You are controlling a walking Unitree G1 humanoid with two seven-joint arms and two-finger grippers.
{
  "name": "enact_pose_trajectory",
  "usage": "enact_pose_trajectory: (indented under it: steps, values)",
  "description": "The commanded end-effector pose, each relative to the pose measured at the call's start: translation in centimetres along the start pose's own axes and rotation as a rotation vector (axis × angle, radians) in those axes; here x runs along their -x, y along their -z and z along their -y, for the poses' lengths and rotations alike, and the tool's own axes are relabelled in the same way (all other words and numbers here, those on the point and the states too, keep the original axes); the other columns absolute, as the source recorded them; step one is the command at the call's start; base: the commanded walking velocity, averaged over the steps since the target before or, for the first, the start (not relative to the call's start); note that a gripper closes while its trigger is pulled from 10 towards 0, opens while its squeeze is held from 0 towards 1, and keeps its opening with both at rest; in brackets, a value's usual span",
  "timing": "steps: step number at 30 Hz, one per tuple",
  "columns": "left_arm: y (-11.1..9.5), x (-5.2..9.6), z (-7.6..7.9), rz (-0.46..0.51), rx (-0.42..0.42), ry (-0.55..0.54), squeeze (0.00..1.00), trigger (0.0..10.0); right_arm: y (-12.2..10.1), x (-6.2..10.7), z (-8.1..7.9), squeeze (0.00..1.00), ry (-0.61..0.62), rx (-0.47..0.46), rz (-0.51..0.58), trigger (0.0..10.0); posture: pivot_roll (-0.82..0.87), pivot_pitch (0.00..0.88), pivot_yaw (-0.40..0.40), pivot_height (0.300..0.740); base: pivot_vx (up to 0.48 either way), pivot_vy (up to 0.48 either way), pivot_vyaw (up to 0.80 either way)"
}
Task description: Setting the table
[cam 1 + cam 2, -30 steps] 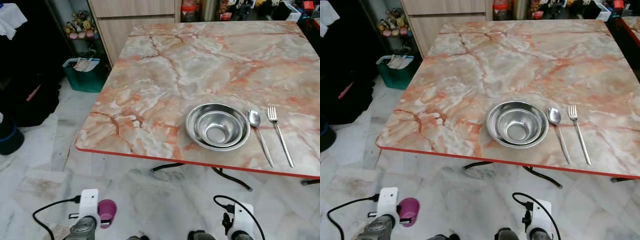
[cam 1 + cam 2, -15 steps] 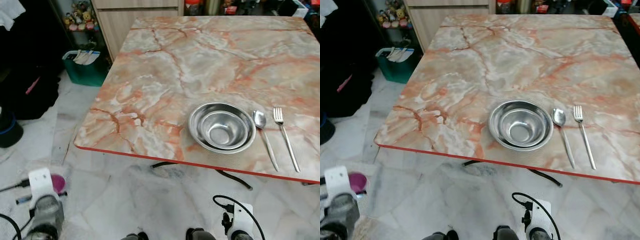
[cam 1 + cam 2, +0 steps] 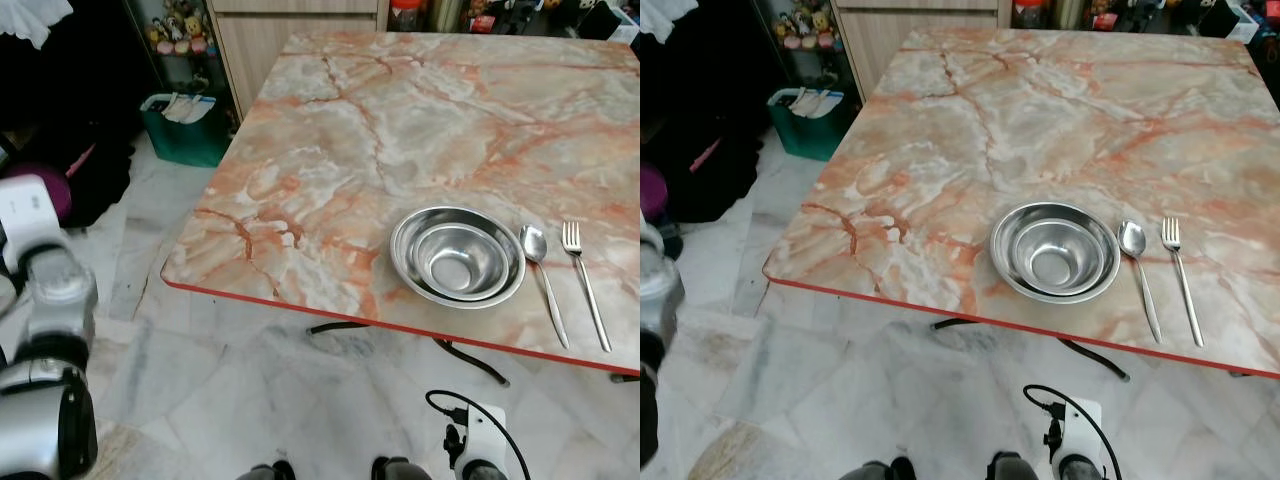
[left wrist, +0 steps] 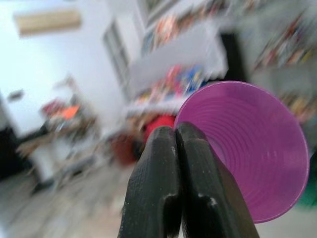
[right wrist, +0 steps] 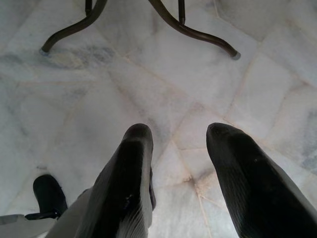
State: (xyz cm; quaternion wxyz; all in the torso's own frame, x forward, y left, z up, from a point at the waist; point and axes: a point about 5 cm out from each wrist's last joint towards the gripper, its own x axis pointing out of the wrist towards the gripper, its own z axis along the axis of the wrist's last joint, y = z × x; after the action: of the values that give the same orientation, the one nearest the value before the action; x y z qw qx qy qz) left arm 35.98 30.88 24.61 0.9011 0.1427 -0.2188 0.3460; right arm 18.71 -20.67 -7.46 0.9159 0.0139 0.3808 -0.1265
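In the left eye view, the marble-patterned desk [image 3: 400,130] carries a steel bowl [image 3: 458,256] near its front edge, around the middle of that edge. A spoon [image 3: 541,280] lies just beside the bowl on its right, and a fork [image 3: 585,283] lies just beside the spoon, both with handles pointing at the front edge. The left arm [image 3: 45,330] rises at the left border, off the desk's left edge, with a bit of purple cup [image 3: 50,190] showing at its top. A green bin [image 3: 185,130] stands on the floor past the desk's left rear corner. In the right eye view, the same bowl, spoon and fork sit in the same row along the front edge. In the left wrist view, the left gripper [image 4: 174,134] has its fingers pressed together on the rim of the purple cup, which is held in the air against a blurred room. In the right wrist view, the right gripper [image 5: 176,139] hangs over the marble floor [image 5: 148,74] with its fingers spread apart and holding nothing, the desk's dark metal legs [image 5: 188,29] beyond them.
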Motion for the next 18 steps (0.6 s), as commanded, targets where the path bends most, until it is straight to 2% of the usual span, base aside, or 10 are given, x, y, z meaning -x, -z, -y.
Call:
enact_pose_trajectory:
  steps: [1, 2, 4, 8, 9, 12, 13, 15, 18]
  values:
    - [-1.0, -0.3, 1.3, 0.005, 0.067, 0.097, 0.00, 10.0, 1.2, 0.3, 0.2, 0.00, 0.006, -0.005, -0.038, 10.0, -0.11, 0.173, 0.063, 0.740, 0.000, 0.000, 0.00]
    - [-1.0, -0.3, 1.3, 0.005, 0.067, 0.097, 0.00, 10.0, 1.2, 0.3, 0.2, 0.00, 0.006, -0.005, -0.038, 10.0, -0.11, 0.173, 0.063, 0.740, 0.000, 0.000, 0.00]
    - [-3.6, -0.8, 4.1, 0.027, 0.209, 0.257, 0.00, 10.0, 1.6, 0.5, 0.3, 0.00, 0.007, -0.003, -0.052, 10.0, -0.12, 0.174, 0.064, 0.740, 0.000, 0.000, 0.00]
    - [-6.2, -0.7, 7.2, 0.012, 0.357, 0.389, 0.00, 10.0, 1.7, 0.5, 0.4, 0.00, 0.007, -0.006, -0.063, 10.0, -0.12, 0.177, 0.069, 0.740, 0.000, 0.000, 0.00]
    - [-6.2, -0.7, 7.2, 0.012, 0.357, 0.389, 0.00, 10.0, 1.7, 0.5, 0.4, 0.00, 0.007, -0.006, -0.063, 10.0, -0.12, 0.177, 0.069, 0.740, 0.000, 0.000, 0.00]
    - [-7.8, -0.5, 8.6, 0.014, 0.433, 0.449, 0.00, 10.0, 1.8, 0.5, 0.4, 0.00, 0.008, -0.008, -0.065, 10.0, -0.12, 0.179, 0.071, 0.740, 0.000, 0.000, 0.00]
    - [-8.5, -0.3, 9.6, -0.005, 0.477, 0.502, 0.00, 10.0, 1.8, 0.5, 0.4, 0.00, 0.009, -0.009, -0.067, 10.0, -0.12, 0.180, 0.072, 0.740, 0.000, 0.000, 0.00]
    - [-8.8, 0.0, 10.5, -0.045, 0.501, 0.561, 0.00, 10.0, 1.8, 0.5, 0.4, 0.00, 0.010, -0.010, -0.069, 10.0, -0.12, 0.180, 0.073, 0.740, 0.000, 0.000, 0.00]
    - [-8.6, 1.2, 12.9, -0.188, 0.515, 0.711, 0.00, 10.0, 1.9, 0.5, 0.5, 0.00, 0.012, -0.009, -0.072, 10.0, -0.12, 0.182, 0.076, 0.740, 0.000, 0.000, 0.00]
